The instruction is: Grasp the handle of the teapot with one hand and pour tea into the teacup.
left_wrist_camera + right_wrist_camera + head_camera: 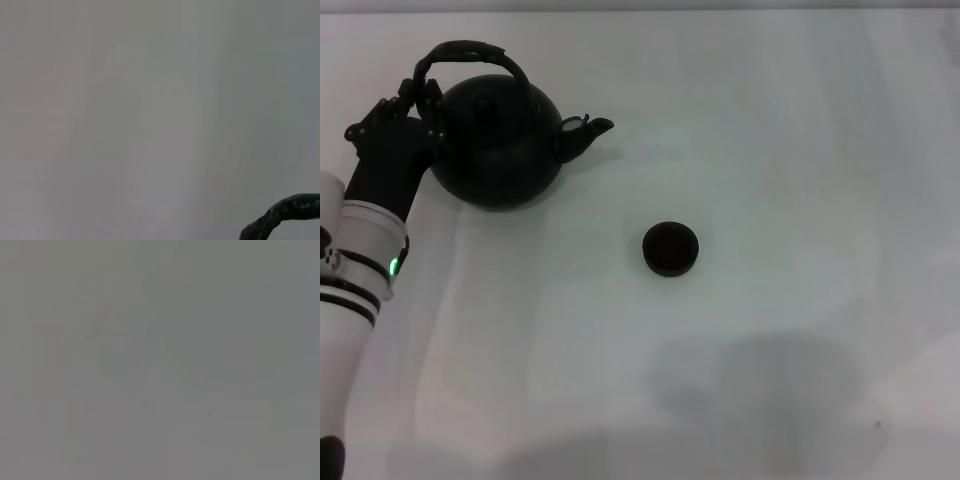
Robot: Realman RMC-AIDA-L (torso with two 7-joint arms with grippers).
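Note:
The matte-black teapot point(500, 145) stands upright at the far left of the white table point(770, 150), its spout point(588, 130) pointing right. Its arched black handle point(470, 50) rises over the lid. My left gripper point(415, 105) is at the left end of the handle, close against the pot's left shoulder. A piece of the handle point(282, 214) shows at the edge of the left wrist view. The small dark teacup point(670, 248) sits near the table's middle, right of and nearer than the teapot. The right gripper is out of view.
My left arm point(360, 270) reaches in along the left edge. The right wrist view shows only bare table surface. Faint shadows lie on the near part of the table.

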